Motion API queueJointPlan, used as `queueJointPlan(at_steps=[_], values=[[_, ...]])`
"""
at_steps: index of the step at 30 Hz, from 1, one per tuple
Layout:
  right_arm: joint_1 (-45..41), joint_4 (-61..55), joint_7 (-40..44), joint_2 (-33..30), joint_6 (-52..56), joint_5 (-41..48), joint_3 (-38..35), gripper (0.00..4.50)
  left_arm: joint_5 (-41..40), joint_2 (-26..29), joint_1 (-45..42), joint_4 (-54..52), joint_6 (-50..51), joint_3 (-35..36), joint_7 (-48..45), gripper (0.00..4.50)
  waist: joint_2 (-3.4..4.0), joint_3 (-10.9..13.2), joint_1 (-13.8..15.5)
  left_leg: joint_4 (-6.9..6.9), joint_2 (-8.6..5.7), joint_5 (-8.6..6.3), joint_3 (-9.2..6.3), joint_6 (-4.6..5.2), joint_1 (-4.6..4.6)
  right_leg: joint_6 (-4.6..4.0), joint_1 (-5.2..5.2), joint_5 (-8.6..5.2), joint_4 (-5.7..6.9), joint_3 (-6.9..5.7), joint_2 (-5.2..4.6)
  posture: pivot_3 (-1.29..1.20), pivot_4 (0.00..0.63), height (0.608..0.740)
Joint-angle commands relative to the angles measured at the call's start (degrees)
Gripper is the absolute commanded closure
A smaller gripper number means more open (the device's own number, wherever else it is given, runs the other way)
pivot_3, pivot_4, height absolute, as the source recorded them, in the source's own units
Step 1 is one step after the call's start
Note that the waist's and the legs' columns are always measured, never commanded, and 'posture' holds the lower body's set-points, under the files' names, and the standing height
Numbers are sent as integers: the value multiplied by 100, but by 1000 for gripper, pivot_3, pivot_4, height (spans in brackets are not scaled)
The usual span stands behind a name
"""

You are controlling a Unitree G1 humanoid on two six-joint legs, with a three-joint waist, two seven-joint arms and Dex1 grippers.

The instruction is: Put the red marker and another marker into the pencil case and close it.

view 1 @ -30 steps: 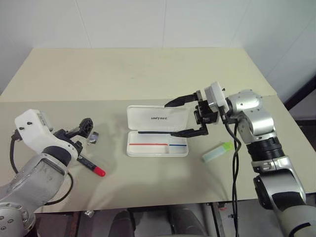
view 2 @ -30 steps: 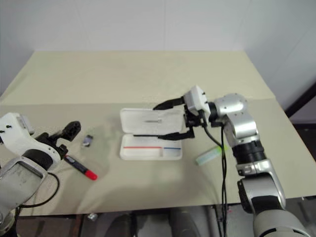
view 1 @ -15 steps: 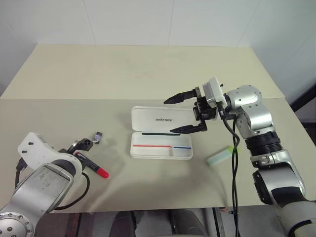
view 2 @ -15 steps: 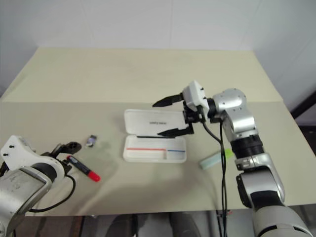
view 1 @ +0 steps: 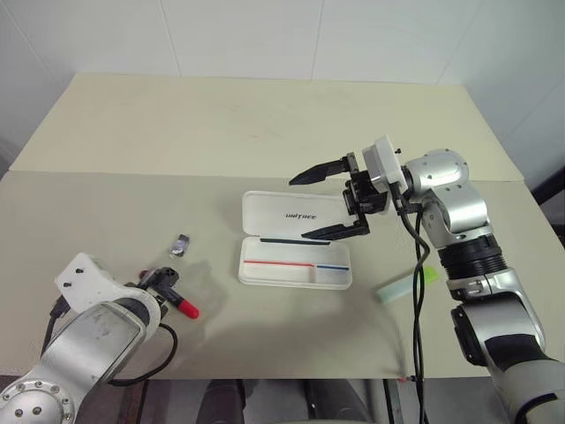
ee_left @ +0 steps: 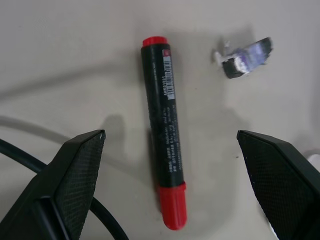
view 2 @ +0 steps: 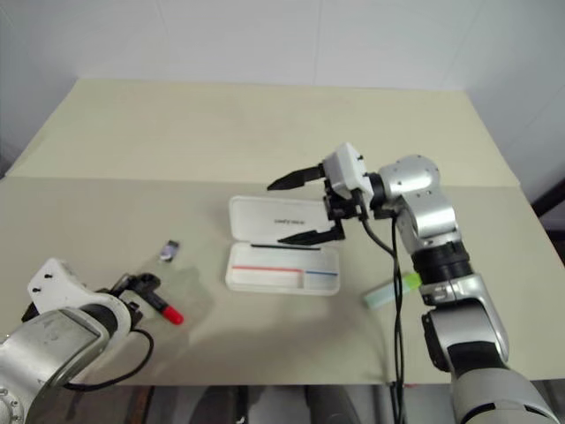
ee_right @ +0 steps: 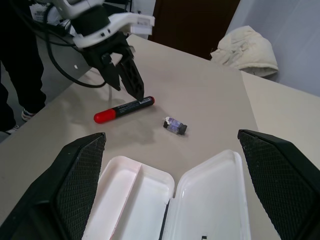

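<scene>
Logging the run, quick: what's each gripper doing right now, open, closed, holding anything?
Left gripper: open, empty, fingers either side of the red marker lying on the table.
Right gripper: open, empty, above the open pencil case.

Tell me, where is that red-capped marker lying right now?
The red marker lies flat on the table at the robot's left, under the open left gripper, left of the open pencil case, with a small clip just beyond it.
</scene>
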Motion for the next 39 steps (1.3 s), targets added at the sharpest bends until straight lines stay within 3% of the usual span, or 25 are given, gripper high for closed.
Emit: queueJointPlan(at_steps=[1, 21, 33, 39], values=[[69, -350, 202, -61, 72, 174, -163, 24, 11, -91, -133, 163, 219, 50, 77, 0, 0, 0, -5, 0, 0, 0, 0, 0, 0, 0, 0, 0, 0, 0, 0, 0, 150, 740], [407, -908, -179, 65, 206, 284, -274, 24, 11, -706, -263, 854, 1287, 294, 77, 0, 13, 3, 28, 5, 0, 2, 8, -1, 6, 2, -1, 1, 7, 6, 1, 0, 150, 740], [375, -1155, -337, 86, 440, 430, -367, 0, 11, -1187, -455, 1017, 1769, 513, 77, 3887, 19, 7, 148, 18, -9, 12, 16, 8, 7, -67, 5, -31, 6, 22, -4, 0, 150, 740], [380, -1112, -307, 66, 416, 393, -345, 0, 11, -1281, -746, 1154, 2066, 707, -28, 3887, 19, 7, 128, 11, -8, 11, 19, 8, 7, -66, 1, -31, 4, 26, -3, 0, 150, 740]])
